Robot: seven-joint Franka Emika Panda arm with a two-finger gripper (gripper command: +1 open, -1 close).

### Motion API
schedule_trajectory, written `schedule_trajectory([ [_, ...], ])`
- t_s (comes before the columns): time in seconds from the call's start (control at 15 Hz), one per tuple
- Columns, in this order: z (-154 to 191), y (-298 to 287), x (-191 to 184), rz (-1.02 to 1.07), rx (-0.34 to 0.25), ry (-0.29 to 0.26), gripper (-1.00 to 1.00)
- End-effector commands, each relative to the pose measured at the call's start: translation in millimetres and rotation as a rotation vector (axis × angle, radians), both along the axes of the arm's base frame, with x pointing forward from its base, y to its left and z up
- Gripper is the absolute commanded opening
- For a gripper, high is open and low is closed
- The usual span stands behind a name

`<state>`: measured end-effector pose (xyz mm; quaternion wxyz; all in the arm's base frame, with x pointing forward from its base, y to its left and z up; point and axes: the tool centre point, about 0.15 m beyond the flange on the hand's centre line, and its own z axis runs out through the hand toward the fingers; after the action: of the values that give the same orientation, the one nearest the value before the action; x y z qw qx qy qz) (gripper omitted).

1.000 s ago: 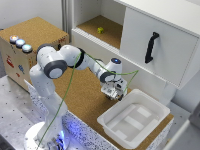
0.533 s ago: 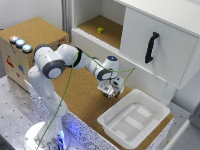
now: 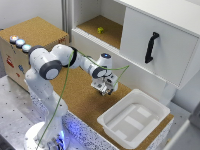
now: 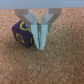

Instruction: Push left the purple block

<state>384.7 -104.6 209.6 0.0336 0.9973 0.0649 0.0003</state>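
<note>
In the wrist view the purple block (image 4: pixel 21 34) is a small dark cube with yellow ring marks, resting on the cork surface. My gripper (image 4: pixel 39 45) is shut, its two fingers pressed together with nothing between them. One fingertip side touches the block's edge. In the exterior view the gripper (image 3: pixel 103 90) points down at the cork mat near the middle of the bench, and the block is hidden under the hand.
A white tray (image 3: pixel 135 120) sits at the exterior view's right of the gripper. Behind stands a white cabinet with a black door handle (image 3: pixel 151 47) and an open shelf holding a small yellow-green object (image 3: pixel 100 30). A cork-topped box (image 3: pixel 30 35) stands at the far left.
The gripper has slid toward the exterior view's left across the cork mat, away from the white tray, staying low and shut.
</note>
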Motion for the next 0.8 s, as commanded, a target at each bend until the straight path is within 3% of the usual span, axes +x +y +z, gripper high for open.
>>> schedule_trajectory([
  [0.0,4.9,15.5,-20.4,0.058,-0.024,-0.03,-1.0],
  [0.27,-2.2,24.6,-18.0,0.04,-0.03,-0.009,-1.0],
  [0.73,-10.2,70.1,-7.8,-0.046,-0.096,-0.008,-1.0],
])
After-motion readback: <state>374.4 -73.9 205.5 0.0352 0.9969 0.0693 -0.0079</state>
